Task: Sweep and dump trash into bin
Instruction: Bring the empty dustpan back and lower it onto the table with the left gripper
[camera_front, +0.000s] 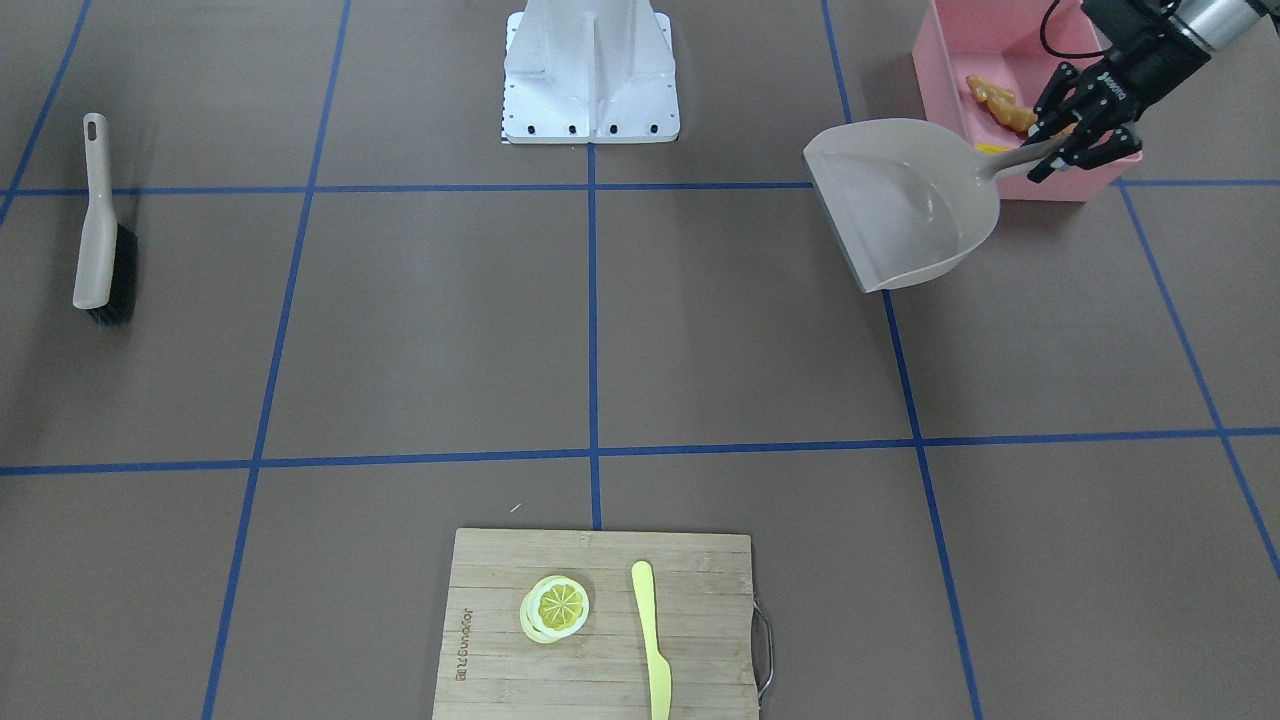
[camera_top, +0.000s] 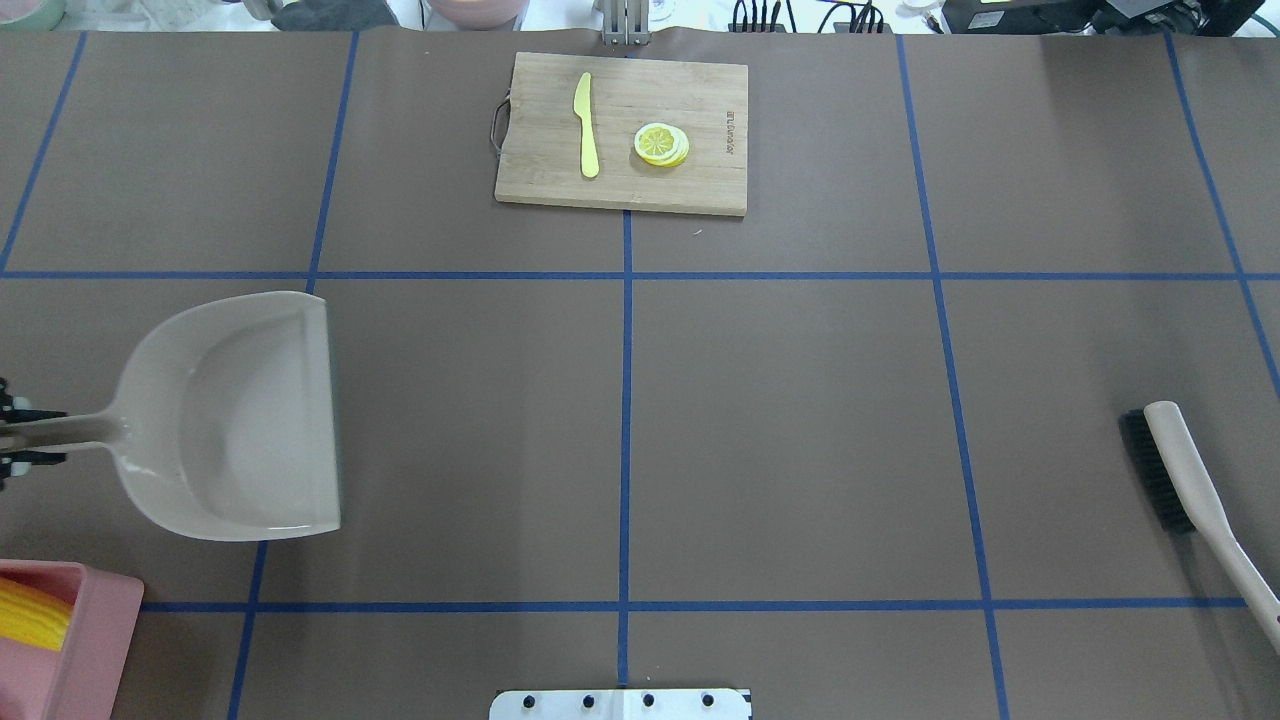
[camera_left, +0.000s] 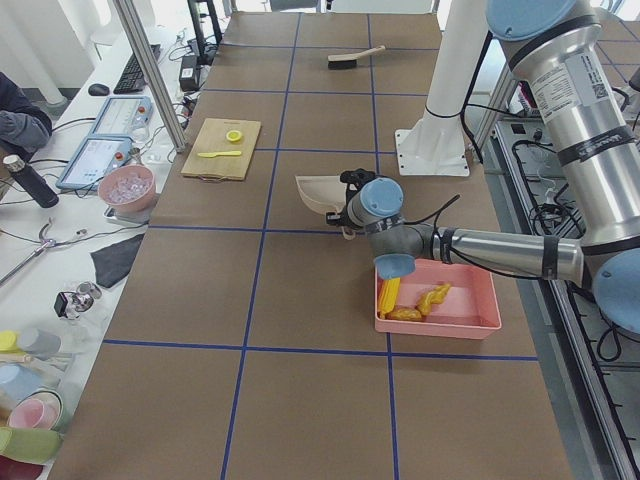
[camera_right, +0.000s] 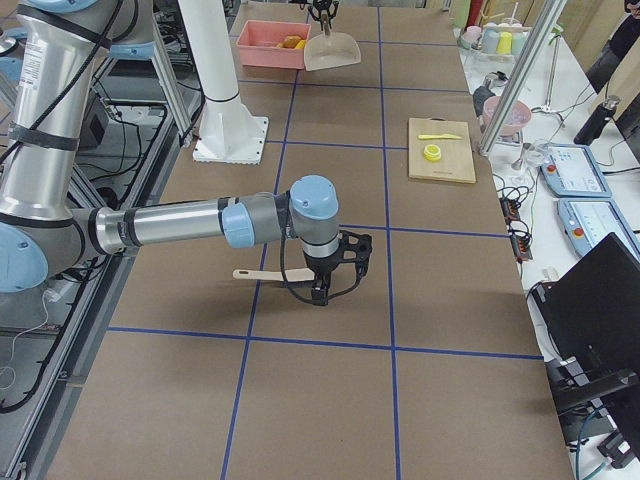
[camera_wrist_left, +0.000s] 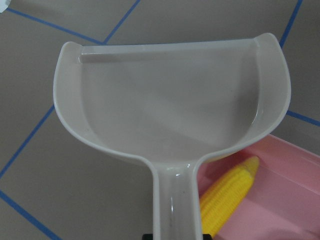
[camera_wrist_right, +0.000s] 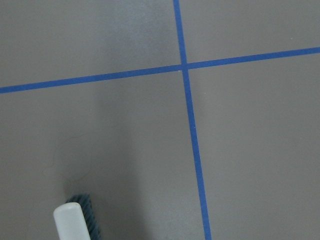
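Note:
My left gripper (camera_front: 1048, 140) is shut on the handle of the beige dustpan (camera_front: 905, 205), which is empty and held beside the pink bin (camera_front: 935, 70). The pan also fills the left wrist view (camera_wrist_left: 170, 110). In the bin (camera_left: 440, 327) lie the yellow corn cob (camera_wrist_left: 230, 192), the tan ginger root (camera_front: 1000, 103) and the golden-brown potato (camera_left: 405, 314). My right gripper (camera_right: 335, 275) shows only in the exterior right view, by the brush (camera_right: 270, 273); it is open.
The brush (camera_top: 1190, 480) lies on the table on my right side. A wooden cutting board (camera_front: 500, 620) at the far middle edge carries a lemon slice (camera_front: 555, 607) and a yellow knife (camera_front: 650, 640). The white robot base (camera_front: 590, 70) stands at the near edge.

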